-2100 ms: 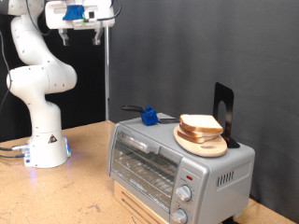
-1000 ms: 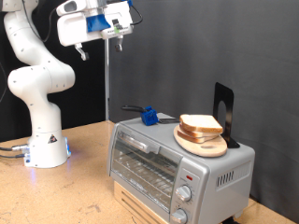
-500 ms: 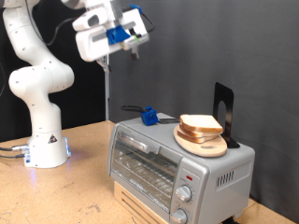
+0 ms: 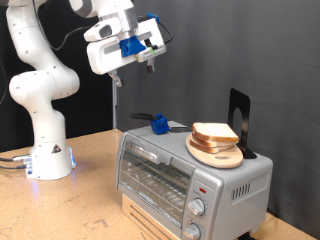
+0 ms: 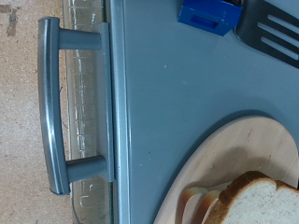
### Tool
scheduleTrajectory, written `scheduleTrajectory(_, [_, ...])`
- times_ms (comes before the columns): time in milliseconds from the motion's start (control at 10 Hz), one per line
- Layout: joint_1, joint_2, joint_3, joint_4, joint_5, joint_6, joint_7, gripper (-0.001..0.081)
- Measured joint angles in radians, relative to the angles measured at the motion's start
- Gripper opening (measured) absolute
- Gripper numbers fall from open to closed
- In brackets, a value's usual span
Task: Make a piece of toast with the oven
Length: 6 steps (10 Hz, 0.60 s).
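Observation:
The oven point(image 4: 165, 170) is a silver box with its glass door closed, a bar handle point(image 5: 51, 112) and two knobs point(image 4: 197, 208). On its flat top point(image 5: 159, 112) rests a round wooden board point(image 4: 222, 155) carrying a pile of bread slices point(image 4: 214, 133), which also shows in the wrist view point(image 5: 248, 198). A single piece of toast apart from that pile is out of view. My gripper point(image 4: 150, 66) hangs high in the air, above the oven and toward the exterior view's left, touching nothing. Its fingers do not appear in the wrist view.
A blue block point(image 4: 158, 124) and a black spatula point(image 4: 143, 116) lie on the oven's back corner. A black upright holder point(image 4: 238, 120) stands behind the board. The oven sits on a wooden box point(image 4: 150, 222), on a wooden table point(image 4: 90, 205). The robot base point(image 4: 45, 150) is at the left.
The hand has swung from the upper left toward the right and downward, closer to the space above the oven. The oven, board and bread have not moved.

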Motion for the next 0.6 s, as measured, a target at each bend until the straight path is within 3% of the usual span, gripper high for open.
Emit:
scheduleTrajectory(300, [-0.007, 0.001, -0.057, -0.033, 0.03, 0.047, -0.058, 0.0682])
scheduleTrajectory(600, [-0.027, 0.009, -0.084, -0.082, -0.002, 0.077, -0.123, 0.0682])
